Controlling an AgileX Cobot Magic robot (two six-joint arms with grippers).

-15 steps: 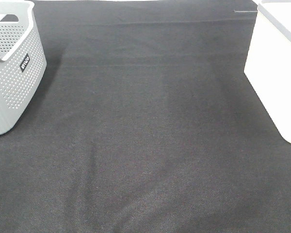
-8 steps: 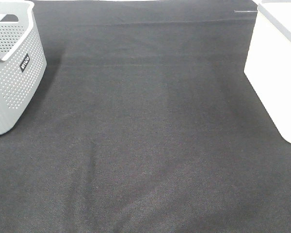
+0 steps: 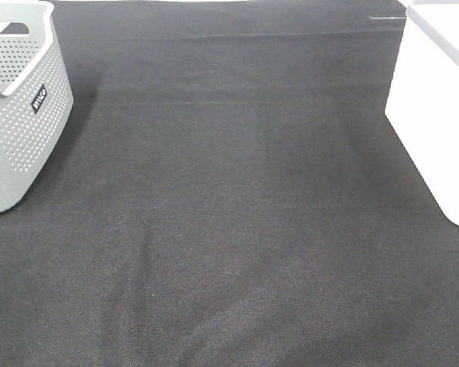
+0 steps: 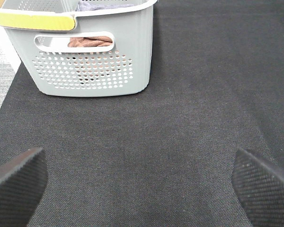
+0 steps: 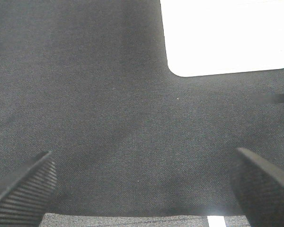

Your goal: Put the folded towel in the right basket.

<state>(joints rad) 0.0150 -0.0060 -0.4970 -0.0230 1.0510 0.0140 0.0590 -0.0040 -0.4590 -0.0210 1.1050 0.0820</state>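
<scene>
The high camera looks down on the black cloth (image 3: 237, 199); each wrist camera faces its own basket low across it.

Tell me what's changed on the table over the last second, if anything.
Nothing visibly changed. In the high view the grey basket on the left, the white basket on the right and the black cloth between them sit exactly as before, and no arm has entered that view.

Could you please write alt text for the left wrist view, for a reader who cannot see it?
A grey perforated basket stands on a black cloth, with a brownish towel visible through its handle slot. The open left claw frames the view, its two dark fingertips wide apart above bare cloth with nothing between them.
</scene>
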